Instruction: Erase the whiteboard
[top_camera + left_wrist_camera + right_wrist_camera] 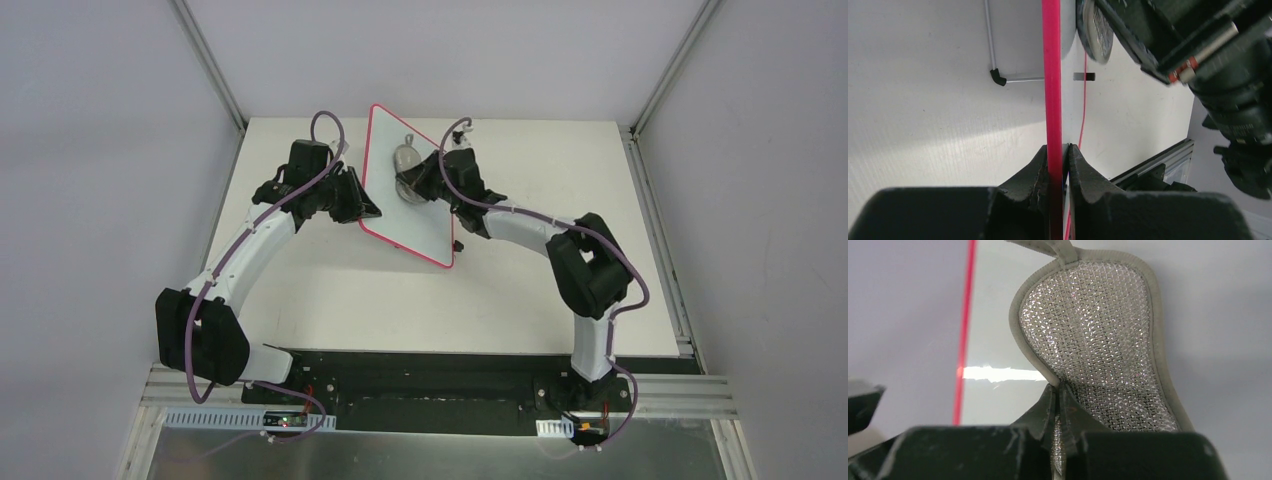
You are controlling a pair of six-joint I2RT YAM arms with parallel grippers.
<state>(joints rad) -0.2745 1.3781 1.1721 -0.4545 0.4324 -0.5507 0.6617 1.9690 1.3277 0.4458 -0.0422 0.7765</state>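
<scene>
The whiteboard, white with a thin pink-red frame, is held up tilted above the table. My left gripper is shut on its left edge; in the left wrist view the jaws clamp the pink frame. My right gripper is shut on a silver mesh scrub pad with a grey rim and loop, pressed against the board's face. In the right wrist view the pad fills the middle, pinched at its waist by my right gripper, with the board behind it. No writing shows.
The white table has a raised metal rim at the right and grey walls around. A black plate at the near edge carries both arm bases. A small black foot sticks out at the board's lower right.
</scene>
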